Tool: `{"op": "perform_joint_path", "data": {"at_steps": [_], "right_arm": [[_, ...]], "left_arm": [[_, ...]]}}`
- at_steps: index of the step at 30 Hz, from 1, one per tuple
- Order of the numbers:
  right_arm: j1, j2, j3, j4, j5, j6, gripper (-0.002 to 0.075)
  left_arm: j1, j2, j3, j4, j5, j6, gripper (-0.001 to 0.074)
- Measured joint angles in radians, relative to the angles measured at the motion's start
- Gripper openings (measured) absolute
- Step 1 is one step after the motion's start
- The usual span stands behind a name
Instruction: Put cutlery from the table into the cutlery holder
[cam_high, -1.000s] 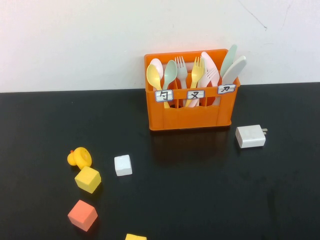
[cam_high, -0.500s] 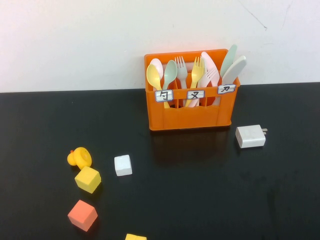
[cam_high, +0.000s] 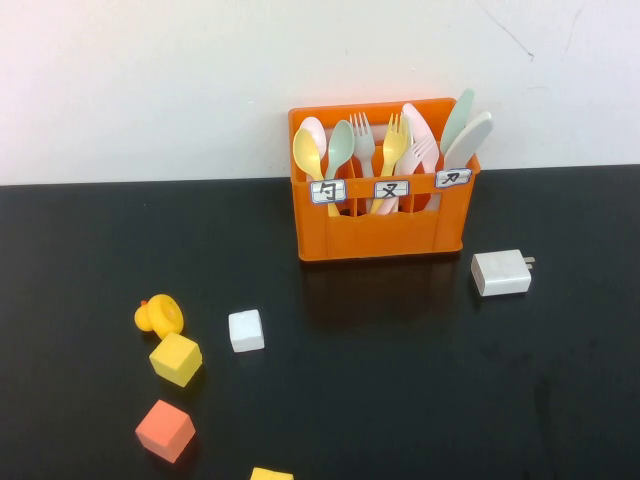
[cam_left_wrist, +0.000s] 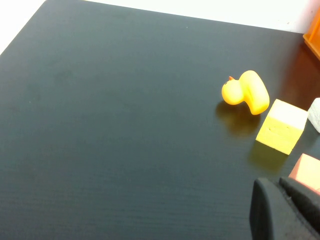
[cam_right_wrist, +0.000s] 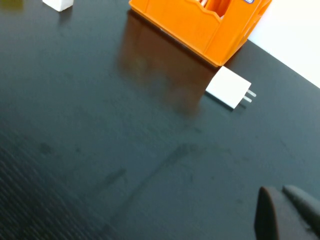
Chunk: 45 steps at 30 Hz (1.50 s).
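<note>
Both grippers (cam_left_wrist: 285, 212) (cam_right_wrist: 287, 212) closed, parked low.

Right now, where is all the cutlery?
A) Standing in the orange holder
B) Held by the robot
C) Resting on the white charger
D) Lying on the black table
A: the spoons, forks and knives all stand upright in the orange cutlery holder; the black table carries only cubes, a toy duck and the white charger.

White charger block (cam_high: 501, 272), well left of it a white cube (cam_high: 246, 330), yellow duck (cam_high: 158, 316), yellow cube (cam_high: 176, 359), salmon cube (cam_high: 165, 430)
</note>
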<state>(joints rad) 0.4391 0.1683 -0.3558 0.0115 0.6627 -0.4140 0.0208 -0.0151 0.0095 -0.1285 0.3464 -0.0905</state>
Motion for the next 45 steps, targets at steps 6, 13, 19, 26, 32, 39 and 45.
{"op": "perform_joint_path", "data": {"at_steps": [6, 13, 19, 26, 32, 39, 45], "right_arm": [[0.0, 0.0, 0.0, 0.0, 0.002, 0.0, -0.0002], [-0.022, -0.003, 0.002, -0.025, -0.004, -0.002, -0.0002], [-0.17, -0.057, 0.066, -0.004, -0.053, 0.0, -0.0002], [-0.351, -0.165, 0.236, 0.041, -0.175, 0.0, -0.0002], [-0.384, -0.181, 0.35, 0.046, -0.21, 0.0, -0.0002], [-0.388, -0.181, 0.366, 0.057, -0.275, 0.0, -0.0002], [-0.388, -0.181, 0.366, 0.059, -0.28, 0.0, -0.0002]], "left_arm": [[0.0, 0.0, 0.0, 0.0, 0.0, 0.0, -0.0001], [0.0, 0.0, 0.0, 0.0, 0.0, 0.002, -0.0001], [0.0, 0.0, 0.0, -0.002, 0.0, 0.002, -0.0001], [0.0, 0.0, 0.0, -0.004, 0.0, 0.002, -0.0001], [0.0, 0.0, 0.0, -0.004, 0.0, 0.002, -0.0001], [0.0, 0.0, 0.0, -0.004, 0.0, 0.002, -0.0001], [0.0, 0.0, 0.0, -0.004, 0.0, 0.002, -0.0001]]}}
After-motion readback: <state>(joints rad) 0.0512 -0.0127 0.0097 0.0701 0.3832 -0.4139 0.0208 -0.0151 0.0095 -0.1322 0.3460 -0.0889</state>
